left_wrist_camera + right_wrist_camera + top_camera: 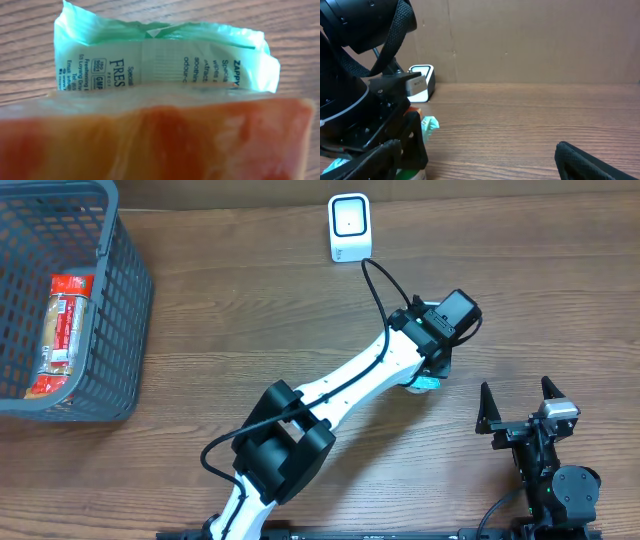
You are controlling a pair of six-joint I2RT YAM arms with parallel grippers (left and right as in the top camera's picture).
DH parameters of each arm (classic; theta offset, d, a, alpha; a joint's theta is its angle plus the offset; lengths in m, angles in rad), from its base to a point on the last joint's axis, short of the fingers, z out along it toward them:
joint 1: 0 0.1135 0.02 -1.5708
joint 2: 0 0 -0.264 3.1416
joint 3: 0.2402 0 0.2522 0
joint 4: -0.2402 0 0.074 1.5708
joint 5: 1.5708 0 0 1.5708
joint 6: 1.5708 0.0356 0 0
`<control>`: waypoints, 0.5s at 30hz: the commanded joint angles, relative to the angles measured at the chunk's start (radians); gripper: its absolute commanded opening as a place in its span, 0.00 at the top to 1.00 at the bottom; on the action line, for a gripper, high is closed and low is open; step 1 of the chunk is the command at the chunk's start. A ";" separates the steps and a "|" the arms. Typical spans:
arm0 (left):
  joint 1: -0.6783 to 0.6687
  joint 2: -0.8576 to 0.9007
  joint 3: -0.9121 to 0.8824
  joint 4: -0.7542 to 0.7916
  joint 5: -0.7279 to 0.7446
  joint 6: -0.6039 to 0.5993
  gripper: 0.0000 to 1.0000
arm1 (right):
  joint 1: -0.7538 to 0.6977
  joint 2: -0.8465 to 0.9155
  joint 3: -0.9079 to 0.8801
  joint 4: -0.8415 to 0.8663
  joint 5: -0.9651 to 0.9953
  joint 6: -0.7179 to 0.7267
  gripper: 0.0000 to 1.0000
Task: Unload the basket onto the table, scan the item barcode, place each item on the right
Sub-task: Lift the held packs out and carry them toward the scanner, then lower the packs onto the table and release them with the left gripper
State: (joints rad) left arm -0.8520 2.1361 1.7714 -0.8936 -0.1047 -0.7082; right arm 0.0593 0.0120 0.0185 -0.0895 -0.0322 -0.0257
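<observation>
The pale green packet (165,55) carries black print. "ZAPPY" runs along one end and a larger "FRES" sits toward the other, beside small "ISO" and "GMP" badges. Fragments read "wipes", "soothing", "odour-c". The finer lines are too small to read.

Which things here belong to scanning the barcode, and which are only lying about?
For the job: green wipes packet, white scanner, left gripper.
Lying about: grey basket, red packet inside it.

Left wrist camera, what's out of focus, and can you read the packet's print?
Left wrist view: the orange foreground is a soft blur near the lens; the green packet behind it is sharper, its print partly legible. Overhead view: evenly lit and sharp.
</observation>
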 commanded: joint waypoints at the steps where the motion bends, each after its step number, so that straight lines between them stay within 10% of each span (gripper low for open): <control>1: -0.009 -0.007 -0.003 0.004 0.001 -0.021 0.43 | -0.004 -0.009 -0.010 0.007 0.012 -0.002 0.00; 9: -0.013 0.002 -0.004 0.001 0.002 -0.021 0.36 | -0.004 -0.009 -0.010 0.007 0.012 -0.001 0.00; 15: -0.013 0.002 -0.003 0.002 0.018 0.019 0.12 | -0.004 -0.009 -0.010 0.007 0.012 -0.001 0.00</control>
State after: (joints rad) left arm -0.8581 2.1361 1.7714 -0.8936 -0.1005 -0.7101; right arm 0.0593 0.0120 0.0185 -0.0895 -0.0322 -0.0261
